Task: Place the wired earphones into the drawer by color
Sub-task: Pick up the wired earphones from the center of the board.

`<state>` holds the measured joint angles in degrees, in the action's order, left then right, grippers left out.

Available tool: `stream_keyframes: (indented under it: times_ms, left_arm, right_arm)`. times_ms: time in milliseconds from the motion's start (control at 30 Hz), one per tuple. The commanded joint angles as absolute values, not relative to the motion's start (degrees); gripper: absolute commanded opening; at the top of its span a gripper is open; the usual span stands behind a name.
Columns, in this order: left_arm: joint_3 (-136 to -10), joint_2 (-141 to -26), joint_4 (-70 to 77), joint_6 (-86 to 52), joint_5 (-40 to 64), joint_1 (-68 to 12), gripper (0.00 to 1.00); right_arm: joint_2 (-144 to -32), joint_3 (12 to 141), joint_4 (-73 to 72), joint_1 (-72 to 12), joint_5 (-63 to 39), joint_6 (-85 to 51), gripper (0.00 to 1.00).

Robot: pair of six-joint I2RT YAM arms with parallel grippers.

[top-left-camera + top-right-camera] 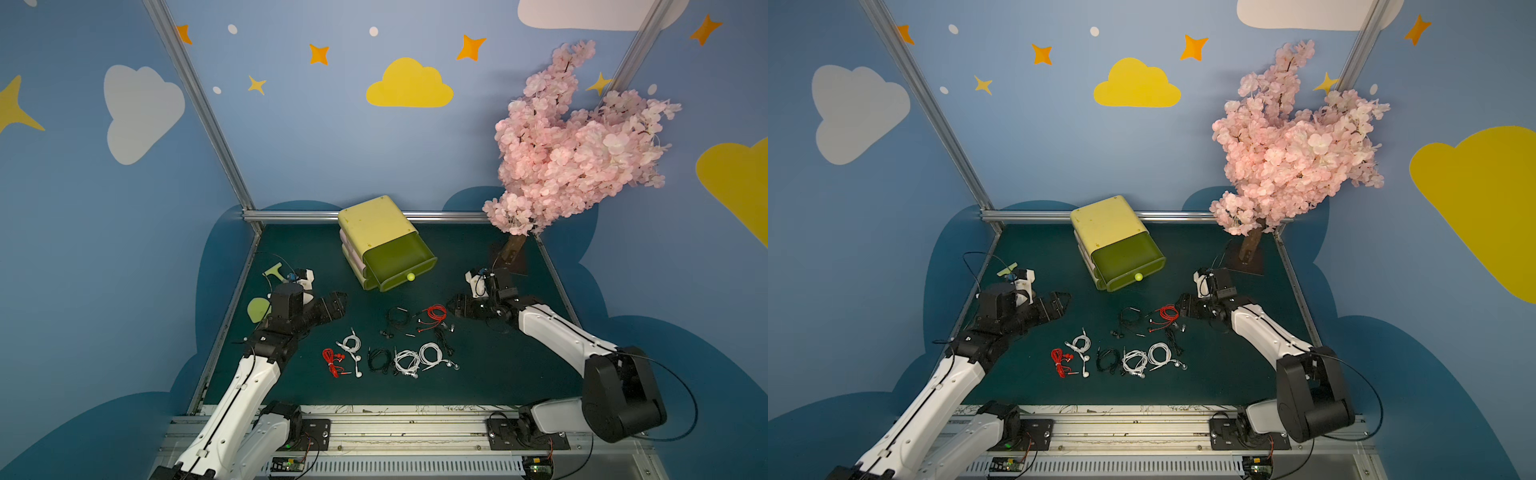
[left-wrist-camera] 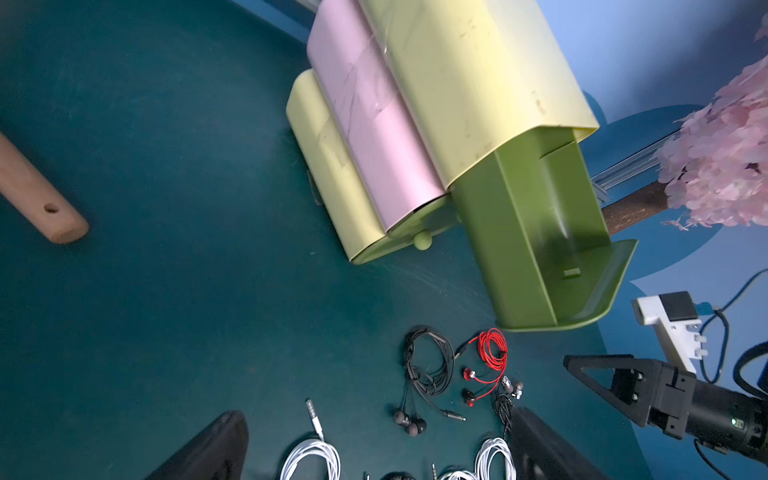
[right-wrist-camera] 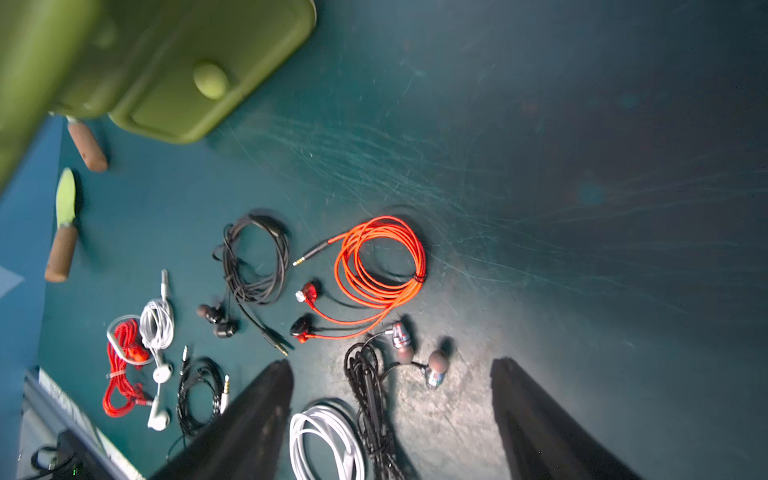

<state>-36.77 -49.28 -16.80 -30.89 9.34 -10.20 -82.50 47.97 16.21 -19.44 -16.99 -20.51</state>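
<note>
While five of the wired earphones (image 1: 406,360) lie on the counter (image 1: 498,365) farthest from the open green drawer (image 1: 395,255), three lie closer to it. Of those, the red coil (image 1: 435,312) sits just beside the right hand (image 1: 453,306), its earbud leads trailing away from the drawer; that hand's fingers (image 3: 257,407) stand apart, empty. The left hand (image 1: 340,305), spread wide and empty, is well apart from it.

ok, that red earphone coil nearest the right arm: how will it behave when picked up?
Probably floppy: the red coil is thin cord bound by one tie, so its loops should sag. Its earbuds and plug lie loose outside the coil, so they will likely dangle and might snag the black bundle beside them. Likely light.
</note>
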Motion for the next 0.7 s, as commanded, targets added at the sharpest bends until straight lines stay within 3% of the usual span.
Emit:
stream_keyframes:
  times_ms: [0,100,367,667]
  left_arm:
    - [-33.92,-47.05,-17.68,-32.37,10.15,-10.28,1.00]
    - [-30.32,-44.36,-16.95,-33.67,10.59,-10.37,1.00]
    - [-25.81,-39.89,-17.27,-35.59,9.40,-10.37,1.00]
    - [-25.10,-39.81,-17.65,-35.36,8.75,-10.35,1.00]
  right_arm:
    - [-86.56,51.15,17.78,-18.86,-22.30,-19.03,0.69]
    - [-89.96,52.07,16.85,-18.73,-24.15,-18.80,0.58]
    - [-94.96,53.91,16.77,-18.80,-20.82,-18.46,0.58]
    - [-99.43,57.25,18.36,-19.49,-19.53,-17.33,0.49]
